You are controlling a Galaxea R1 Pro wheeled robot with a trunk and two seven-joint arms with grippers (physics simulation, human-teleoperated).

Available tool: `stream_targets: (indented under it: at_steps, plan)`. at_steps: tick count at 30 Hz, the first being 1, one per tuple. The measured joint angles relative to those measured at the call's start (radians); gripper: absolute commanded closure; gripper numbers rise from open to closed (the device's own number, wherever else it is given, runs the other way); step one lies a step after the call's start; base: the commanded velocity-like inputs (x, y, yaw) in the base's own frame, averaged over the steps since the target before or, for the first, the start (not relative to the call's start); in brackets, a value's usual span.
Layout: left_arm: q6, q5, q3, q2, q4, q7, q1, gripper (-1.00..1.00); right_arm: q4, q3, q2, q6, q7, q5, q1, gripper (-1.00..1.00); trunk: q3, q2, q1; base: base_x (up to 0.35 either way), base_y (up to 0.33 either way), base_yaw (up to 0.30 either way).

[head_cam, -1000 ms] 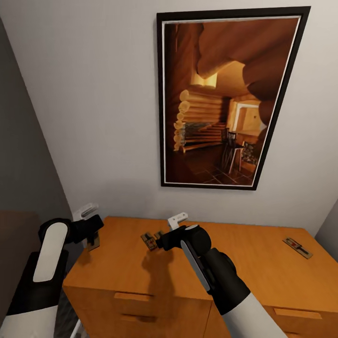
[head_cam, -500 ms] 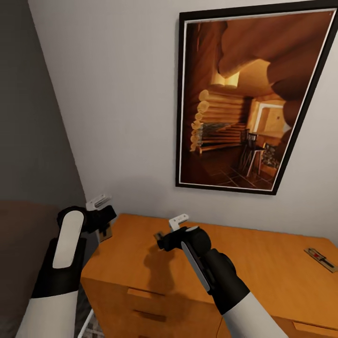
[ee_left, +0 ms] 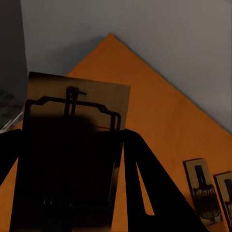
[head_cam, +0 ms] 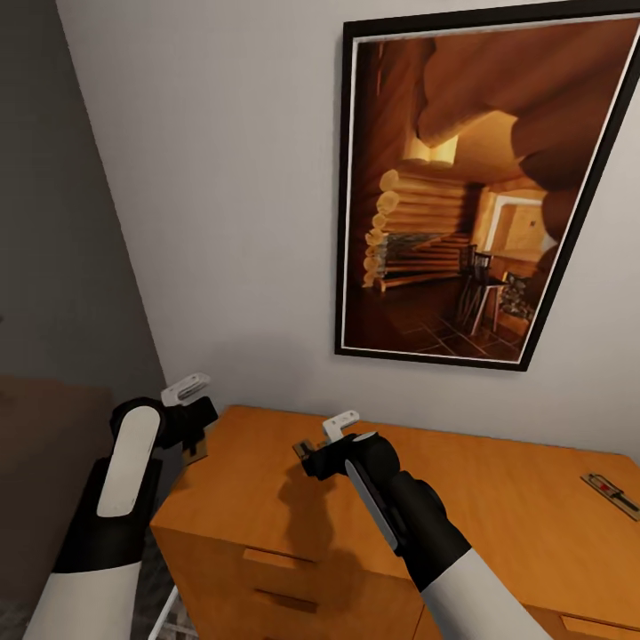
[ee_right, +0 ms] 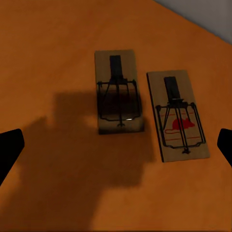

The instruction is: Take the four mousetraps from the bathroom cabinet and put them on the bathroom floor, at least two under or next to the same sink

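The jaws of your left gripper (head_cam: 197,437) are clamping one tan wooden mousetrap (ee_left: 77,145); the right gripper (ee_right: 116,145) is hanging wide open over two more (ee_right: 117,91) on the orange-tan wooden cabinet (head_cam: 498,498). Centre on one trap before descending.

Bare cabinet top (ee_right: 58,58) around two mousetraps (ee_right: 117,90), wall (head_cam: 222,222) behind.

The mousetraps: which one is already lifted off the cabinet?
The mousetrap clamped in the left tool, held off the cabinet's left edge. The pair under the open right tool and a fourth lie flat.
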Motion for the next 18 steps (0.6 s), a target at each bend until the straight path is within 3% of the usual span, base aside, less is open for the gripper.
stream_targets:
  at_steps: [18]
  plan:
    - [0.000, 0.001, 0.000, 0.002, 0.000, 0.000, 0.000, 1.00, 0.000, 0.000, 0.000, 0.000, 0.000, 0.000, 0.000, -1.00, 0.000, 0.000, 0.000, 0.000, 0.000, 0.000]
